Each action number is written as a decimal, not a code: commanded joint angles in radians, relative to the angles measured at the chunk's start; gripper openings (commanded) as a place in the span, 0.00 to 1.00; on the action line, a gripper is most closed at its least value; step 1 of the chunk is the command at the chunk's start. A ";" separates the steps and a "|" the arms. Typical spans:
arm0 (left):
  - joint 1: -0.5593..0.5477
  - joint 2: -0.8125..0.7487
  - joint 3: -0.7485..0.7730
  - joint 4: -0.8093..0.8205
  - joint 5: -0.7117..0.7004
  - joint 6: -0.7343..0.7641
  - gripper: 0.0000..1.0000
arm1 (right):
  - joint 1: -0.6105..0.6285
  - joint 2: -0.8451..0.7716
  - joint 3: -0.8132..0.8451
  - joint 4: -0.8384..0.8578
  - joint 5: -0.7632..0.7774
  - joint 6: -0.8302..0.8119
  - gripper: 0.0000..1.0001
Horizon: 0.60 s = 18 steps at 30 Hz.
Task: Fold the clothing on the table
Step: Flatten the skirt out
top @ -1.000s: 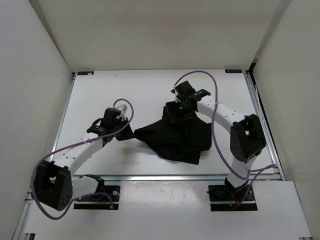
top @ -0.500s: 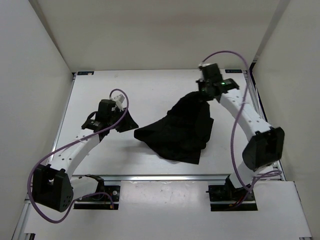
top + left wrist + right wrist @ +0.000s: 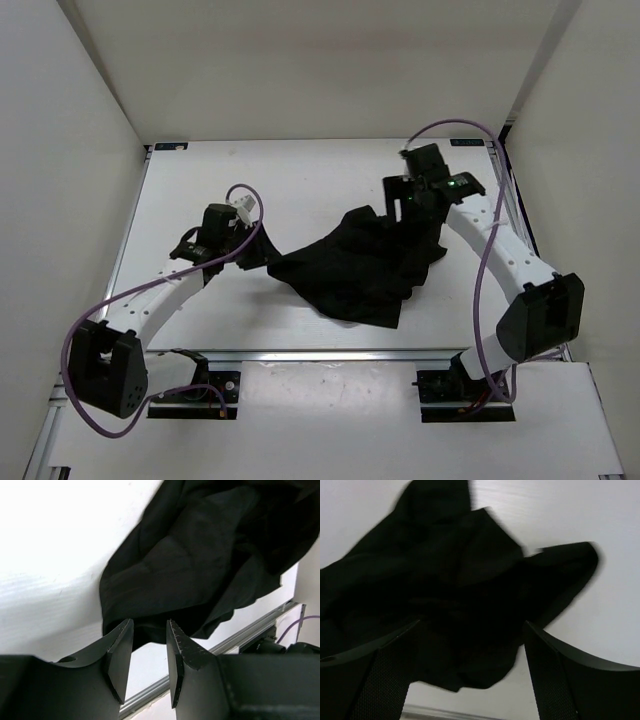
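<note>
Plain white walls (image 3: 320, 60) close in the white table (image 3: 250, 180) on three sides, and an aluminium rail (image 3: 350, 355) runs along its near edge. The clothing (image 3: 360, 265) lies crumpled right of the table's middle. It is a black heap whose long axis runs roughly left to right, with a narrow corner pointing left and the bulk bunched toward the right and far side. The right gripper (image 3: 403, 208) is over the heap's far right part. In the right wrist view its jaws are spread wide with the dark folds below and between them, and it is unclear whether they touch the cloth. The left gripper (image 3: 255, 260) sits just beside the left-pointing corner. The left wrist view shows its jaws parted by a narrow gap with nothing pinched, and the fabric's edge starts right at the fingertips (image 3: 122, 635).
</note>
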 commanded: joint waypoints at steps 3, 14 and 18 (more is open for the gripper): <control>-0.016 0.002 -0.022 0.000 -0.039 0.032 0.43 | 0.139 0.023 0.015 0.011 -0.204 0.076 0.85; -0.054 -0.052 0.002 -0.175 -0.264 0.124 0.48 | 0.153 0.049 0.004 0.026 -0.300 0.096 0.85; -0.042 -0.111 0.028 -0.227 -0.316 0.119 0.51 | 0.153 0.063 0.007 0.020 -0.308 0.095 0.85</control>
